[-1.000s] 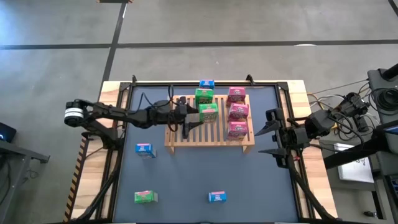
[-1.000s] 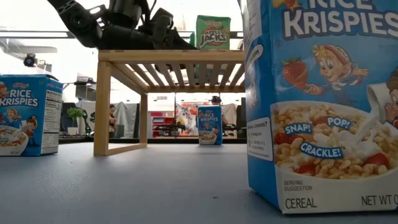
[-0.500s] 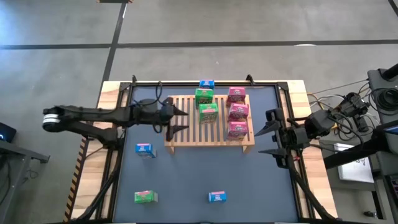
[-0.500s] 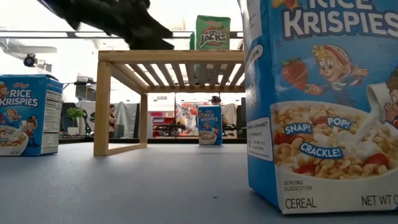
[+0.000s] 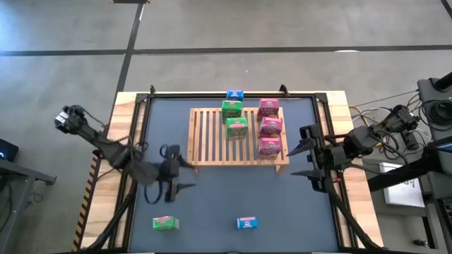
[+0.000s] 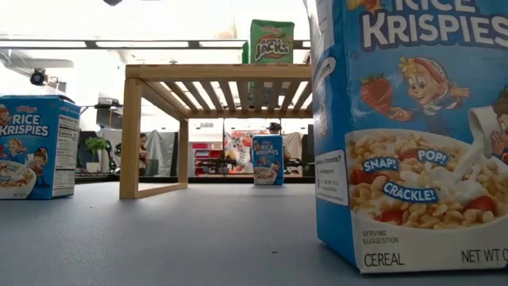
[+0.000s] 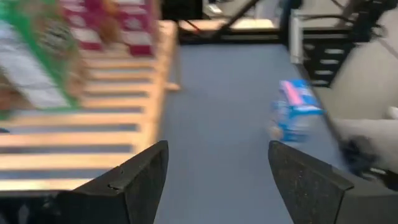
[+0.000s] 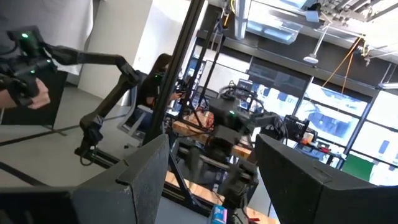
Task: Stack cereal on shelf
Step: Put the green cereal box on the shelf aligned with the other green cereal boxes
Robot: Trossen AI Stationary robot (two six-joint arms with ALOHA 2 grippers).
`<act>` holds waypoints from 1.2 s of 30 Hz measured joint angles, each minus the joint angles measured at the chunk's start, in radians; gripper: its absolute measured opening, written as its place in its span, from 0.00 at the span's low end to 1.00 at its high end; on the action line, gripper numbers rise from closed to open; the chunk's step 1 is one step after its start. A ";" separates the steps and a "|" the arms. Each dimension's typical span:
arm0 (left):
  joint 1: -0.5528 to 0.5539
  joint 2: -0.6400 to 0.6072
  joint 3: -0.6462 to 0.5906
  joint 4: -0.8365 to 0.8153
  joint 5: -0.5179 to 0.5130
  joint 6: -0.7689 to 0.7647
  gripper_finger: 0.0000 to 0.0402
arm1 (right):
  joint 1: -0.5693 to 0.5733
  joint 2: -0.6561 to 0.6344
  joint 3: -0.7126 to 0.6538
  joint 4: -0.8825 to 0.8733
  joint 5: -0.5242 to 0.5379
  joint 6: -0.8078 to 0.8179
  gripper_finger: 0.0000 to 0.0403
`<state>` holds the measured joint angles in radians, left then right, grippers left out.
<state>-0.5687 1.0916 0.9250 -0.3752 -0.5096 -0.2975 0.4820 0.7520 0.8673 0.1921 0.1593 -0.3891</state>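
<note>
1. The left gripper (image 5: 171, 185) hangs with its fingers spread and empty, just off the shelf (image 5: 205, 134)
2. The nearest loose green box (image 5: 164, 223) lies on the table just in front of it, long side across
3. The right gripper (image 5: 305, 151) waits open and empty, far off

We saw the nearest blue box (image 6: 413, 131) cut off by the low view's edges, the left wrist view smeared so the rack (image 7: 81, 118) and its boxes blurred, and box labels unreadable from above.

The dark table (image 5: 212, 204) carries the wooden shelf (image 5: 212, 137) at its far side, a blue box (image 5: 234, 95) behind it, and near, a green box (image 5: 164, 224) and another blue box (image 5: 246, 224).
</note>
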 joint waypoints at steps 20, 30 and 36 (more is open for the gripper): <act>-0.366 0.565 0.582 -0.746 0.112 -0.689 0.65 | 0.000 0.120 0.000 0.071 0.000 0.084 0.57; -0.504 0.652 0.681 -0.912 0.156 -0.957 0.65 | 0.000 0.194 0.000 0.141 -0.003 0.103 0.57; -0.536 0.640 0.648 -0.954 0.126 -0.995 0.65 | 0.001 0.186 0.000 0.142 -0.003 0.115 0.57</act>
<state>-1.1045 1.7319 1.5733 -1.3289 -0.3833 -1.2922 0.4831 0.9376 0.8673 0.3344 0.1566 -0.2738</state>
